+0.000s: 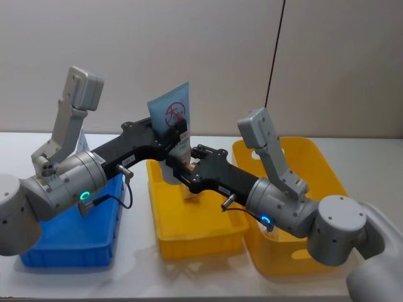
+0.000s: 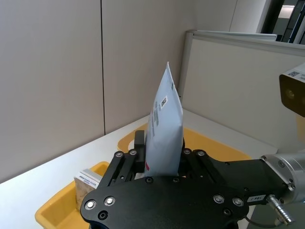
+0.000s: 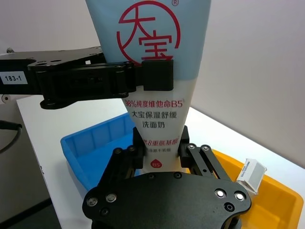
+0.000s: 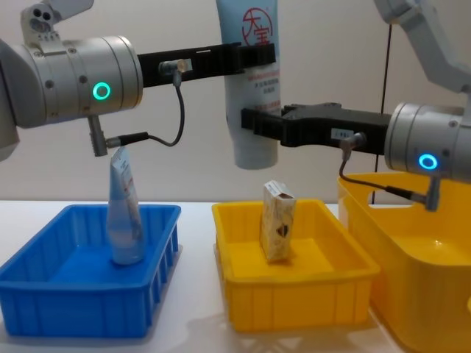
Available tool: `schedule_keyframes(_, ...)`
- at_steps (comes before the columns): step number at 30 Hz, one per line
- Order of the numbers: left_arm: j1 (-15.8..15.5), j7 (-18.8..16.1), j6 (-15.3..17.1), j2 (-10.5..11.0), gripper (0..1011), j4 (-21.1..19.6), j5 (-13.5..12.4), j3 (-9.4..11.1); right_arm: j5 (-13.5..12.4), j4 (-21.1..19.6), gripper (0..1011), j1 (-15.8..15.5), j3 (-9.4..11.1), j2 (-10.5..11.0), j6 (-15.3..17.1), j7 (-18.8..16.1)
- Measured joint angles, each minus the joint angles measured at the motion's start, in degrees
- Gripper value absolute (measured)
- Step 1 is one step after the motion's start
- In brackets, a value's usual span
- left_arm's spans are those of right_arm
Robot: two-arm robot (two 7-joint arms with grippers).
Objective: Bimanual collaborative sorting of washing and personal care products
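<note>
Squeeze tube [image 4: 255,88] held upright in air above yellow tray [image 4: 294,298]; left gripper [image 4: 256,57] clamps upper part, right gripper [image 4: 259,123] clamps lower; you release right first, then carry tube left to blue tray [image 4: 81,294]; avoid tugging while both grip.

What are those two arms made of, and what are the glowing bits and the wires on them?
Both arms are silver-grey cylinders with pale grey links. Each ends in a flat black gripper, left gripper and right gripper, studded with screws. A green ring glows on the left arm, blue on the right. Thin black cables loop beneath.
</note>
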State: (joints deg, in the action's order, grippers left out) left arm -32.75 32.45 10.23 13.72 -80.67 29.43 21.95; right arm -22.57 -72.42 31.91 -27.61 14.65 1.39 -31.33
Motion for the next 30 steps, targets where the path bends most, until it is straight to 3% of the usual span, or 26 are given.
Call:
schedule_keyframes(12,0.00,0.06,0.00,-0.07,656,-0.02,0.03,0.03,-0.51,0.57,215,0.36,-0.40,-0.19,-0.19,0.83)
schedule_keyframes(20,0.00,0.06,0.00,-0.05,917,-0.02,0.03,0.01,-0.43,-0.37,162,-0.46,0.27,0.04,0.08,3.48)
schedule_keyframes(24,0.00,0.05,0.00,-0.03,1001,-0.01,0.02,0.01,-0.08,-1.21,155,-1.18,0.90,0.28,0.41,5.34)
schedule_keyframes(30,0.00,0.05,0.00,-0.02,1001,0.00,0.02,0.00,0.79,-2.86,146,-2.64,2.42,0.81,1.04,8.65)
